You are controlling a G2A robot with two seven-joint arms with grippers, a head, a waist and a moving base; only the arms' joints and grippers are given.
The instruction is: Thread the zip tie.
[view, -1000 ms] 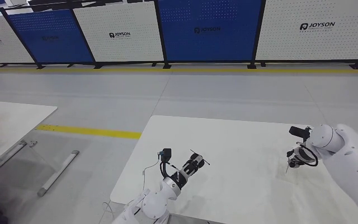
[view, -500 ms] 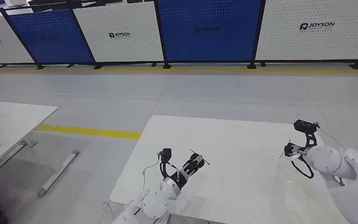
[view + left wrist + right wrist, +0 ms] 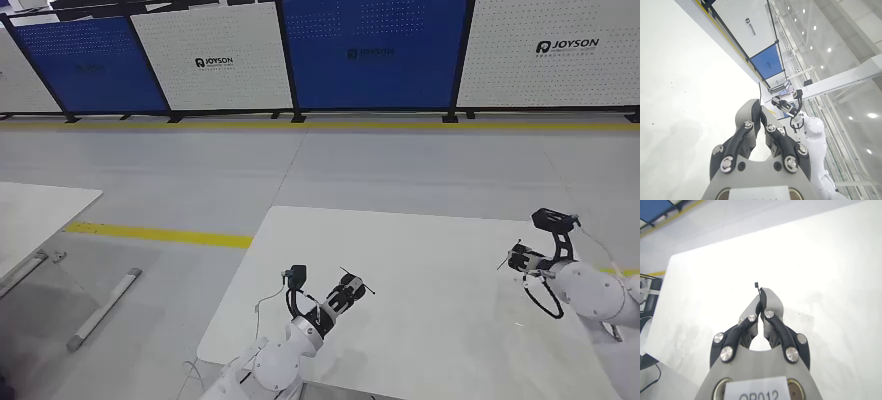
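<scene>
Left fingers (image 3: pixel 745 111): closed on a zip tie strip (image 3: pixel 759 91), desk's (image 3: pixel 420 260) 9 o'clock
Right fingers (image 3: pixel 774 302): gripping a zip tie head end (image 3: pixel 756 285), 3 o'clock
Change: we see the right wrist turned upward; ends well apart, threading not begun

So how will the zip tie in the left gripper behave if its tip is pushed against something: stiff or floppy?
Probably springy rather than floppy: the zip tie stands straight out past the shut left gripper without drooping. It is very thin, so the tip would likely bend aside under a push. Likely very light: a fingertip pinch holds it.
</scene>
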